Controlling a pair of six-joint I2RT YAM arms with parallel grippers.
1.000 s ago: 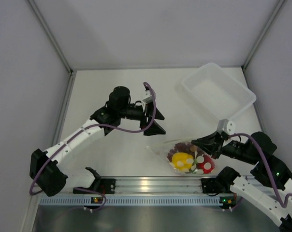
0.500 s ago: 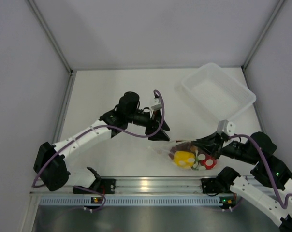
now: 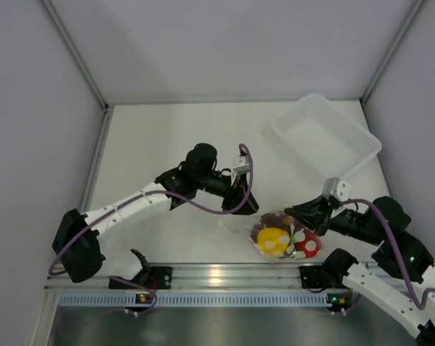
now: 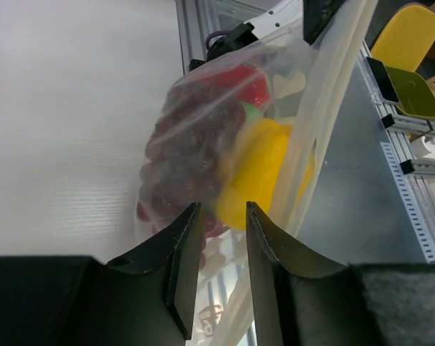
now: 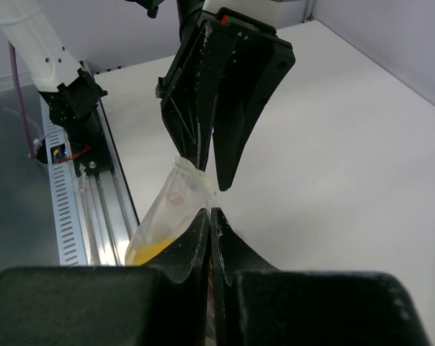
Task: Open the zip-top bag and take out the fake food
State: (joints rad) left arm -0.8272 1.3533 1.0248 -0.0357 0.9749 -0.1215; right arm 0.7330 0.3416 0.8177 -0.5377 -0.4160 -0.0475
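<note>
Table: a white tabletop point(image 3: 167, 144) between pale walls, with a metal rail along its near edge.
Arms: the left arm point(image 3: 131, 205), white with black joints and a purple cable, reaches across to the right of centre. The right arm point(image 3: 390, 252) is folded in from the near right corner.
Tray: a rigid clear rectangular plastic tray point(image 3: 322, 140) sits at the far right of the table, well apart from both grippers.
Bag: the small crinkly transparent zip-top bag point(image 3: 275, 231) is right of centre, near the rail, stretched between the two grippers. I cannot tell from here whether its bottom rests on the table.
Contents: the fake food is all inside the bag. A dark purple grape bunch point(image 4: 181, 151) lies against the film, a yellow pepper point(image 4: 261, 166) is beside it, and a red piece point(image 4: 239, 83) sits behind.
Right gripper: the right gripper point(image 5: 209, 213) has its black fingers pressed together on the right edge of the bag, and the film comes out from between them.
Left gripper: the left gripper point(image 4: 221, 209) has its jaws a narrow gap apart, set either side of the bag's left corner. The gap looks wider than the film, though I cannot tell whether a pad touches it.
Bag mouth: I cannot make out from these views whether the zip strip is parted.
</note>
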